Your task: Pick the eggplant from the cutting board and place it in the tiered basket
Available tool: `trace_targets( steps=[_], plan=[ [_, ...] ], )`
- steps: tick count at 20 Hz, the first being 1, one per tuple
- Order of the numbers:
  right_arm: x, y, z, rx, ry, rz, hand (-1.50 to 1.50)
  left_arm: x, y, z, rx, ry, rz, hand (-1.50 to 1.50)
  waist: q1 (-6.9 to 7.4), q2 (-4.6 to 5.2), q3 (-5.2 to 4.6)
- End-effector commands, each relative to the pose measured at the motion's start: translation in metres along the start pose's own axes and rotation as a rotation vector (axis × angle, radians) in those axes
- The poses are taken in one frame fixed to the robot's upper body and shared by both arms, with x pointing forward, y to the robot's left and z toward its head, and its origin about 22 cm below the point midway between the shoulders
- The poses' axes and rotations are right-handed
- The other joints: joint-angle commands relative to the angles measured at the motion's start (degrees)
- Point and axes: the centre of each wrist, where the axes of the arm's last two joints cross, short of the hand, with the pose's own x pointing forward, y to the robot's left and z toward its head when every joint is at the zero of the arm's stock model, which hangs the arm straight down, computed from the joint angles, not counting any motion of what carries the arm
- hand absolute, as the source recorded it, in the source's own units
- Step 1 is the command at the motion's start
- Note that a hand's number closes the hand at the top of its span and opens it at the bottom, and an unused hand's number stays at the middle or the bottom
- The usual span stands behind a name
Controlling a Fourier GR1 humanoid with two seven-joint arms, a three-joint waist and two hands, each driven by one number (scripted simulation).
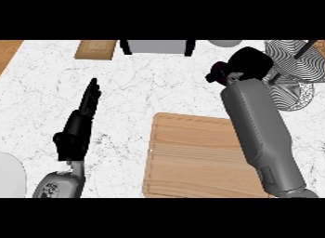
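Right hand [251,62] curling round the eggplant [218,73], reaching up from the lower right on a long grey forearm [261,135] slanting across the cutting board [192,158]. Hovering just beside the tiered basket [299,62], at its left edge, well past the board's far side. Hiding most of the eggplant inside the curled fingers; only a small dark purple, nearly black patch peeking out at the hand's left side. Showing too little of it to tell shape or which way it is lying. Not yet sitting in the basket, as far as can be told.

Left hand [80,125] resting open over the marbled worktop [145,88] at the view's left, fingers straight and pointing away, holding nothing, well apart from the eggplant.

Cutting board lying bare, pale wood with a groove near its rim, below the right hand. Basket showing black-and-white wavy patterned trays on dark posts at the upper right.
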Motion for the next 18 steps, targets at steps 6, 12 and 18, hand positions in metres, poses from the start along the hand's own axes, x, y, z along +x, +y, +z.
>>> trace_targets(
  steps=[6, 12, 18],
  plan=[
    [0.038, -0.131, 0.058, -0.219, 0.271, -0.116, 1.5, -0.003, 0.003, -0.001, 0.001, 0.001, 0.004, 0.0, -0.33, -0.44, 0.0],
    [0.035, -0.181, 0.059, -0.225, 0.292, -0.162, 1.5, -0.015, 0.006, 0.001, 0.005, 0.004, -0.009, 0.0, -0.55, -0.1, 0.01],
    [0.016, -0.206, 0.038, -0.237, 0.271, -0.447, 1.5, 0.0, -0.005, -0.009, -0.01, 0.011, 0.009, 0.0, -0.35, 0.33, 0.13]
  ],
)
